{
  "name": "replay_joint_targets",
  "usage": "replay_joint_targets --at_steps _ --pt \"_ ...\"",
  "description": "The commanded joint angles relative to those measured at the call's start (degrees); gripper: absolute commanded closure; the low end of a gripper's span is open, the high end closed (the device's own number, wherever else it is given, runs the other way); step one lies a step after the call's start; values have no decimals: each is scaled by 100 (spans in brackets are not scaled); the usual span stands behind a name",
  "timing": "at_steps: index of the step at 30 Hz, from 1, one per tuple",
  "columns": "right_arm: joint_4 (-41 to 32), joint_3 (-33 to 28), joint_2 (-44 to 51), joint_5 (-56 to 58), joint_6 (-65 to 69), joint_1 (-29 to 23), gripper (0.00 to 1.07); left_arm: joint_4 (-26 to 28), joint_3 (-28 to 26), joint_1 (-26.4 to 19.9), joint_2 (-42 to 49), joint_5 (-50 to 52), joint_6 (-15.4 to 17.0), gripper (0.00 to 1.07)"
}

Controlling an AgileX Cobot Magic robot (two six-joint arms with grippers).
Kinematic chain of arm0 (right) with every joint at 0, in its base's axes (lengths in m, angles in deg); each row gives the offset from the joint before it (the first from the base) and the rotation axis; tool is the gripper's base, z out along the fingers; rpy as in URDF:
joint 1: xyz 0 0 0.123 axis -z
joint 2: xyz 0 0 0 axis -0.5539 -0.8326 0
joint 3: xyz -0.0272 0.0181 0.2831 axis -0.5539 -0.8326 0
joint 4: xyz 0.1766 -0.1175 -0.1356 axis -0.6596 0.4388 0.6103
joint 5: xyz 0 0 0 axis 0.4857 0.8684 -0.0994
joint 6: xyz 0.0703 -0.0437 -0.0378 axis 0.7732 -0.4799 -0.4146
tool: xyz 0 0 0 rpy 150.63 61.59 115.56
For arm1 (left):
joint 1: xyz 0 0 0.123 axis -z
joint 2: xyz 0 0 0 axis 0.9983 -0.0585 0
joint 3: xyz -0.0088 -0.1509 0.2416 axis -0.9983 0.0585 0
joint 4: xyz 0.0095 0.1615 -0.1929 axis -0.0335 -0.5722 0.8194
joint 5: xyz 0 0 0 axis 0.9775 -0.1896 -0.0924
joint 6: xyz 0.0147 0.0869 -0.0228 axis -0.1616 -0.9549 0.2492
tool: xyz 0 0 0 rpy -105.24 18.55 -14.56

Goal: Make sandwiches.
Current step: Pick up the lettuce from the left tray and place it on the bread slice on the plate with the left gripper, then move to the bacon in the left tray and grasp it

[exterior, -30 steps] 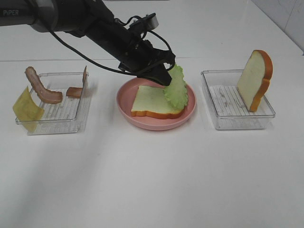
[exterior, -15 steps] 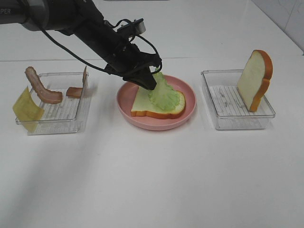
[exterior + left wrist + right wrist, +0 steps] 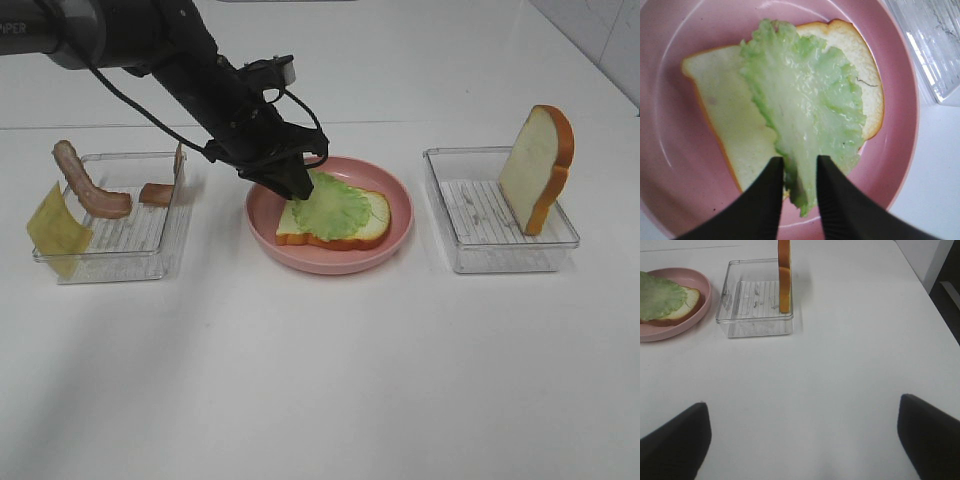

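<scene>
Left claw (image 3: 290, 188): I see it reaching in over the pink plate (image 3: 400, 228) from about 10 o'clock, tip low at the lettuce's near end. On my wrist camera the left claw (image 3: 799, 162) has its jaws a little apart with the leaf's narrow end between them. I cannot tell whether they pinch it or only straddle it.

Right claw (image 3: 802, 405): jaws spread wide, nothing between them, hanging over bare table (image 3: 805, 370) well away from the food.

Lettuce (image 3: 335, 208): lying flat on the bottom bread slice (image 3: 378, 206), covering most of it. White crumb shows on both sides.

Sandwich: bread and leaf only, in the middle of the plate.

Second bread slice (image 3: 535, 165): standing on edge in the right tray (image 3: 480, 258), at 3 o'clock from the plate, leaning toward the tray's 2 o'clock corner.

Left tray (image 3: 120, 262): at 9 o'clock from the plate, well apart from it.

Bacon strip (image 3: 90, 190): long piece resting across the left tray's 10 o'clock corner, one end above the rim. Shorter brown pieces sit near its 1 o'clock corner.

Cheese square (image 3: 55, 232): propped against the left tray's 9 o'clock wall.
</scene>
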Motion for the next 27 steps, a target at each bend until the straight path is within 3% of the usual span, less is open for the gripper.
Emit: replay_joint_targets --at_steps 1,2,14,18,20,21,23,27 --pt "52 -17 195 -57 -17 11 14 23 -17 11 57 74 52 24" --pt "52 -17 195 -57 -17 11 14 -57 -17 11 155 -11 69 5" --pt "52 -17 195 -57 -17 11 14 -854 -29 11 1100 -693 143 5" --pt "52 -17 195 -57 -17 11 14 -1335 -29 0 1318 -1066 435 5" --pt "52 -17 195 -57 -17 11 14 -2286 -132 -86 1392 -1856 1071 5" --pt "52 -17 195 -57 -17 11 14 -2286 -132 -86 1392 -1856 1071 5" --pt "52 -17 195 -57 -17 11 14 -3077 -258 -155 1387 -2309 1461 5" --pt "52 -17 195 -57 -17 11 14 -3335 -355 -286 1381 -2298 1633 6"
